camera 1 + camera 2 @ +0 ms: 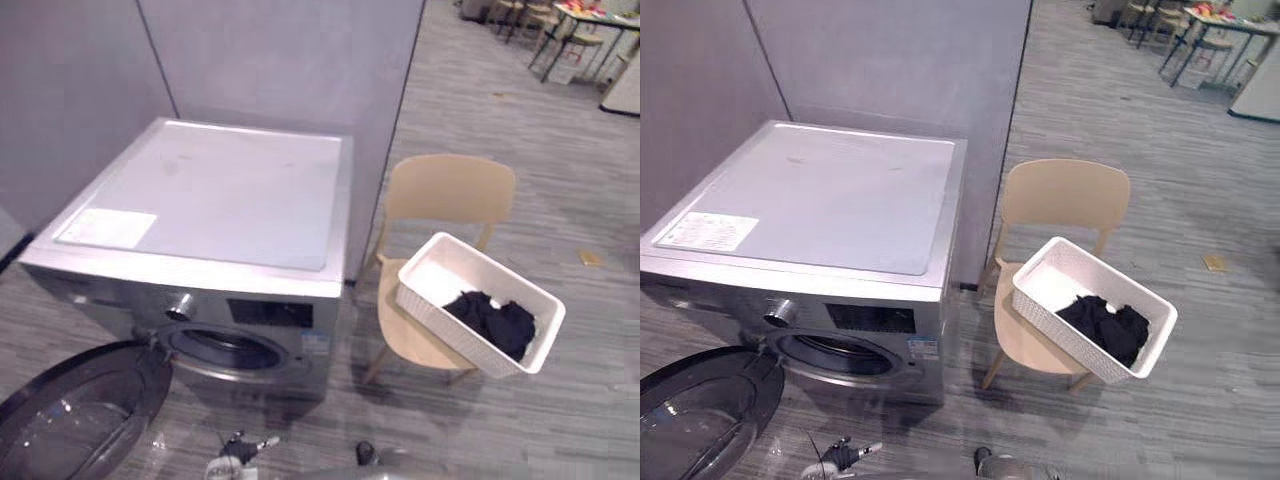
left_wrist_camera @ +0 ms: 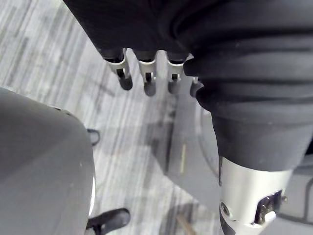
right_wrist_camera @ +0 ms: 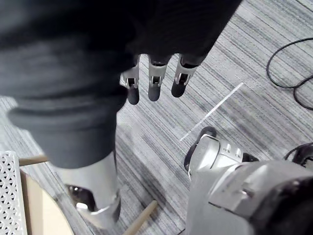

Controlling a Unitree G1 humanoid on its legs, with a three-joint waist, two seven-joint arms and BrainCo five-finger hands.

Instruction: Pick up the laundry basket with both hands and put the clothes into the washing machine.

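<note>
Left wrist view looks down past the left hand (image 2: pixel 148 81): its fingers hang loose and apart, with nothing in them, over the grey floor (image 2: pixel 54 54). The right hand (image 3: pixel 154 83) is the same in its own wrist view. Its fingers are loose and hold nothing, and it hangs low beside the chair (image 3: pixel 41 213). A bit of white wall with holes shows by that chair seat's edge, and I think it is the laundry basket (image 3: pixel 9 196). From the head, the laundry basket (image 1: pixel 450 328) sits on the chair seat, turned at a slant, with one end sticking out past the seat's right edge. The clothes (image 1: pixel 492 320), a small dark heap, lie in that end, and the other end is bare. The chair stands just beside the washing machine (image 1: pixel 210 200), on its right. The round door (image 1: pixel 75 410) is swung wide open, so the hole is ready. I think the job is at its very first step, because no hand has the basket yet. Next, both hands need to come up, one to each side of the basket. They should grip the rim evenly so it lifts flat and the clothes do not slide out.
</note>
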